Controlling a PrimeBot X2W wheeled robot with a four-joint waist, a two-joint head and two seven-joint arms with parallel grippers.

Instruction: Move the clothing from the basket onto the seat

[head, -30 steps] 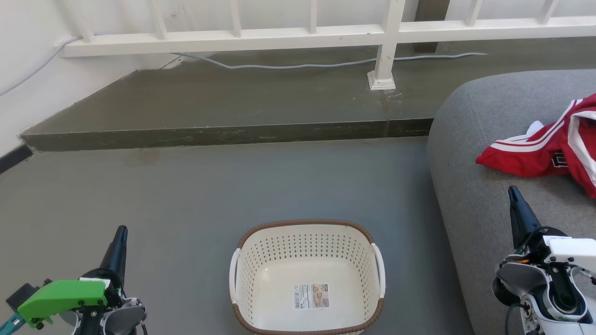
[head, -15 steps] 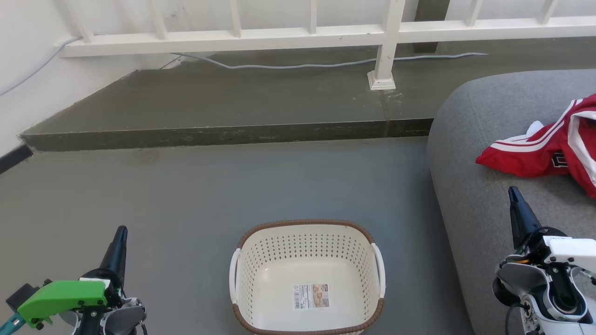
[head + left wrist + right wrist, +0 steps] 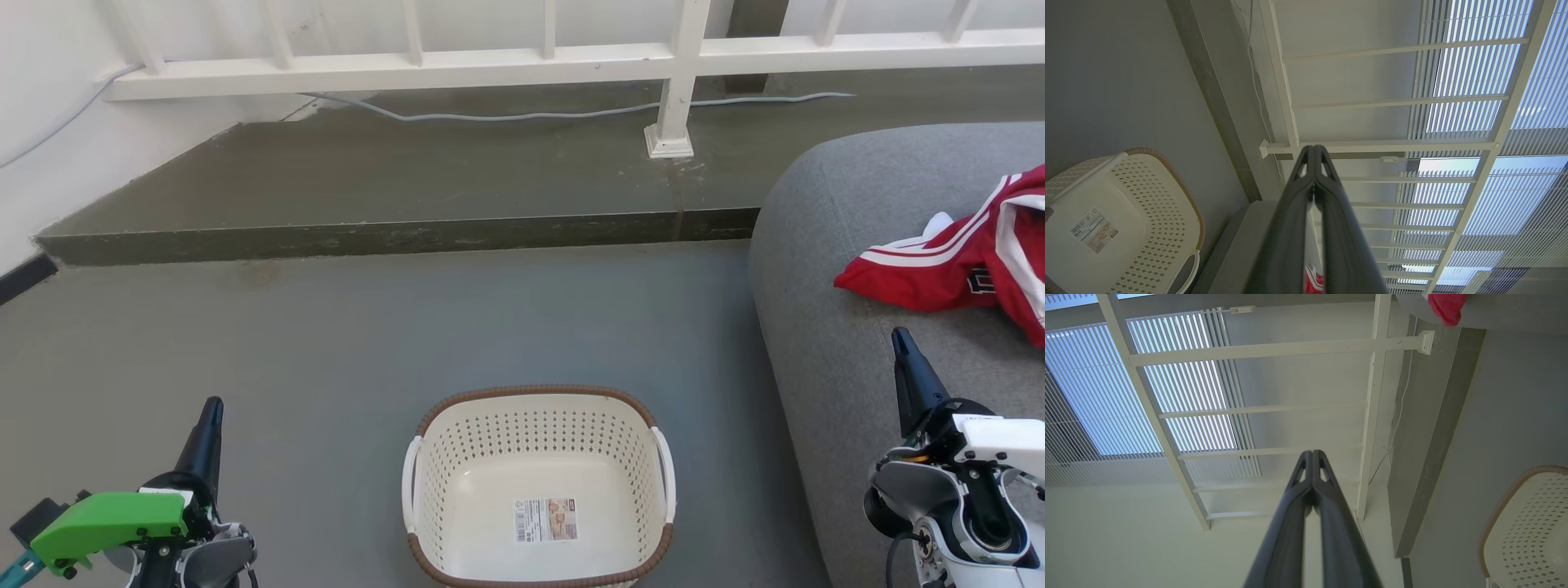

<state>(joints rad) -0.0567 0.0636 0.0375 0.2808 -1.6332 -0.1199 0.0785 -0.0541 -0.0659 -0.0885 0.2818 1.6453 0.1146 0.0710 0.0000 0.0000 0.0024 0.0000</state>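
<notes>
The red clothing (image 3: 971, 257) with white stripes lies crumpled on the grey seat (image 3: 841, 343) at the right; a scrap of the clothing (image 3: 1447, 306) also shows in the right wrist view. The cream perforated basket (image 3: 424, 465) with a brown rim stands on the floor in front of me, holding nothing but a label; its wall (image 3: 1163, 196) shows in the left wrist view too. My left gripper (image 3: 212, 406) hovers shut to the basket's left. My right gripper (image 3: 900, 335) is shut above the seat's front part, just short of the clothing. Both pairs of fingertips meet, with nothing between them.
A raised dark concrete step (image 3: 392, 233) runs across the back, topped by a white railing (image 3: 522, 61) with a post (image 3: 673, 122) and a grey cable (image 3: 531, 114). A white wall (image 3: 41, 122) closes the left side. Grey floor (image 3: 408, 327) surrounds the basket.
</notes>
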